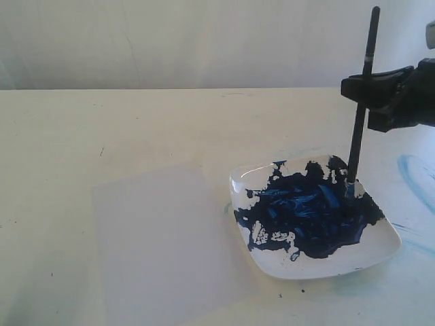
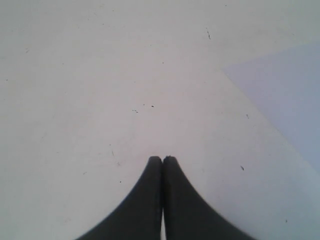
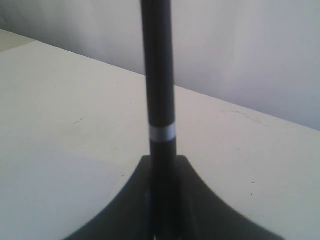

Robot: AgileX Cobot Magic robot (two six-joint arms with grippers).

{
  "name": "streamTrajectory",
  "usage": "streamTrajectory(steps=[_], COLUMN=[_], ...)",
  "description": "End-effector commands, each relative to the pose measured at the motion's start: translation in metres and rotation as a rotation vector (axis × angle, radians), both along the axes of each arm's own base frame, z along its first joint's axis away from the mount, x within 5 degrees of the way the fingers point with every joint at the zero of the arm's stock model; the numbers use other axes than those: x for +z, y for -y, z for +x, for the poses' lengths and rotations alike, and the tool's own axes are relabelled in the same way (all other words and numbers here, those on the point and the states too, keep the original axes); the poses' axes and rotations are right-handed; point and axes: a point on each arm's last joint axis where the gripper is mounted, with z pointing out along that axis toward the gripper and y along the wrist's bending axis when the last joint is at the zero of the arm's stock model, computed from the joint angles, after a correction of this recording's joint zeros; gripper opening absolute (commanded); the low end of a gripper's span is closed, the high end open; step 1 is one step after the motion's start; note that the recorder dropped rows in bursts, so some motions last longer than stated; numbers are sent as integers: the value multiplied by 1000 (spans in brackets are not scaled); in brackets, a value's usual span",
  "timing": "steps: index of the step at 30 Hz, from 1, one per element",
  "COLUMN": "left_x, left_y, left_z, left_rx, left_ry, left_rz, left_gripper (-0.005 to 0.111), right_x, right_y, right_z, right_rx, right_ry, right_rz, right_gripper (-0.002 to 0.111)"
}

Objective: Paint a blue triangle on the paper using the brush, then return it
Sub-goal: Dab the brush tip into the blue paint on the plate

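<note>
The right pincer [image 1: 365,87] looks like matt black plastic. The brush [image 1: 359,129] clamped in it has a smooth, faintly shiny black handle with a bright metallic band [image 3: 162,134] just past the fingertips. Below this pincer, the white plate [image 1: 319,272] is glossy like glazed ceramic, and its dark-blue paint [image 1: 306,204] lies thick with a wet sheen. Farther from the pincer, the paper [image 1: 163,244] is matt and slightly translucent. The cream worktop [image 1: 54,149] is matt and finely speckled. The closed left pincer [image 2: 162,160] is the same dull black.

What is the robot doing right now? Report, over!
Right gripper shut on the brush, tip in the plate's blue paint. Left gripper shut, empty. Paper blank, unpainted. Nothing seen between plate and paper.
</note>
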Motion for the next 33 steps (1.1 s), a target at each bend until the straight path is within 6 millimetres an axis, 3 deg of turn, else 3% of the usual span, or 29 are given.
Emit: streamTrajectory(steps=[1, 15, 25, 33], left_x=[-1, -1, -1, -1], left_y=[0, 0, 0, 0], left_z=[0, 0, 0, 0], left_rx=[2, 2, 2, 2], left_ry=[-1, -1, -1, -1], left_rz=[-7, -7, -7, -7], left_gripper=[0, 0, 0, 0], right_x=[-2, -26, -9, -22], right_y=[2, 6, 6, 8], right_z=[12, 33, 30, 36], right_rx=[11, -21, -17, -40], right_ry=[10, -68, -11, -51], right_rz=[7, -11, -12, -26], right_gripper=[0, 0, 0, 0])
